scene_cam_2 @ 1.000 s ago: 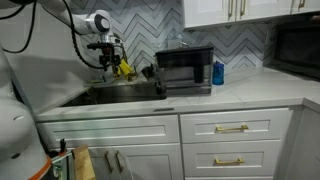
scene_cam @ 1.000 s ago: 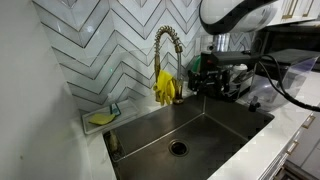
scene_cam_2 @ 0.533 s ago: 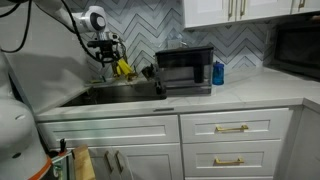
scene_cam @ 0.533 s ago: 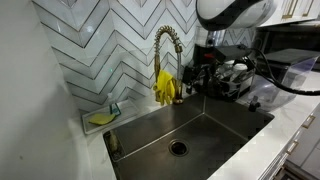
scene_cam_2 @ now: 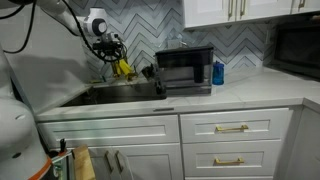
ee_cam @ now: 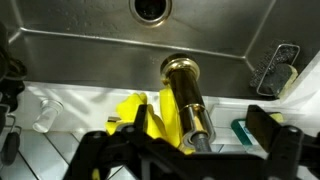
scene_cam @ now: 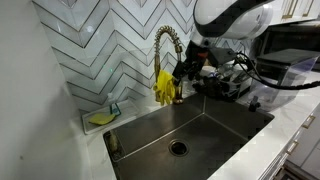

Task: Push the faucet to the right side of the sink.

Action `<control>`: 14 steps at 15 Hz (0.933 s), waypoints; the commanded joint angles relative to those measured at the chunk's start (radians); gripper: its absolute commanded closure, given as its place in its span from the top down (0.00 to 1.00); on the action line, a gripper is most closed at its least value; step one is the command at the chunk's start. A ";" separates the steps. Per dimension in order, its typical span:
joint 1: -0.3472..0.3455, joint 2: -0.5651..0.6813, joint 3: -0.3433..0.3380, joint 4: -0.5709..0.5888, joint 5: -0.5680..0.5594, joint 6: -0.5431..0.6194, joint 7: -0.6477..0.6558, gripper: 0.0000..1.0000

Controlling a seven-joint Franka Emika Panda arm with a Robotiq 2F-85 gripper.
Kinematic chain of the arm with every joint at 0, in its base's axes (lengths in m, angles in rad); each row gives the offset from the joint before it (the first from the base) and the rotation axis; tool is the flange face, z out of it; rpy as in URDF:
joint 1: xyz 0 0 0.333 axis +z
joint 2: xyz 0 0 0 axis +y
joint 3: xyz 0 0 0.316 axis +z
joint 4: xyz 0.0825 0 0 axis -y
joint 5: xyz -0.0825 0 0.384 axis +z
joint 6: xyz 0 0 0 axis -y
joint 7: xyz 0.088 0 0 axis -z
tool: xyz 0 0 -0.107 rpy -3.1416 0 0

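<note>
The gold arched faucet point(scene_cam: 167, 42) rises behind the steel sink point(scene_cam: 215, 128), with yellow gloves point(scene_cam: 165, 88) draped over its base. My gripper point(scene_cam: 188, 67) is next to the faucet's arch, on its right in this exterior view. It also shows in an exterior view point(scene_cam_2: 109, 46). In the wrist view the faucet's gold spout point(ee_cam: 185, 95) lies between the two black fingers point(ee_cam: 268, 128) of my gripper point(ee_cam: 200, 122), nearer the left one. The jaws stand open and are not closed on the spout. The gloves point(ee_cam: 135, 115) show beside it.
A sponge dish point(scene_cam: 102, 117) sits at the sink's far corner, and the drain point(scene_cam: 178, 148) is in the basin floor. A microwave point(scene_cam_2: 184, 70) and a blue bottle point(scene_cam_2: 218, 72) stand on the counter beside the sink. A tiled wall is directly behind the faucet.
My gripper has moved from beside the counter clutter toward the faucet and now straddles its spout. The faucet itself has not visibly turned.
</note>
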 commanded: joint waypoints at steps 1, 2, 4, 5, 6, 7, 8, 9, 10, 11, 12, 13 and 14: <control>-0.004 0.005 0.004 -0.034 0.067 0.085 -0.047 1.00; -0.005 0.006 0.002 -0.040 0.063 0.101 -0.036 1.00; -0.009 0.003 -0.003 -0.057 0.052 0.135 -0.006 1.00; -0.011 0.002 -0.005 -0.062 0.052 0.149 -0.001 1.00; -0.013 -0.002 -0.007 -0.072 0.049 0.177 0.010 1.00; -0.016 -0.005 -0.008 -0.083 0.061 0.214 0.008 1.00; -0.019 -0.003 -0.009 -0.089 0.064 0.243 0.012 1.00; -0.021 0.000 -0.013 -0.094 0.055 0.262 0.029 1.00; -0.024 0.002 -0.014 -0.099 0.054 0.274 0.038 1.00; -0.027 0.000 -0.019 -0.107 0.045 0.286 0.059 1.00; -0.030 0.000 -0.021 -0.113 0.048 0.294 0.068 1.00; -0.033 -0.007 -0.028 -0.123 0.031 0.299 0.097 1.00; -0.037 -0.013 -0.033 -0.131 0.026 0.305 0.114 1.00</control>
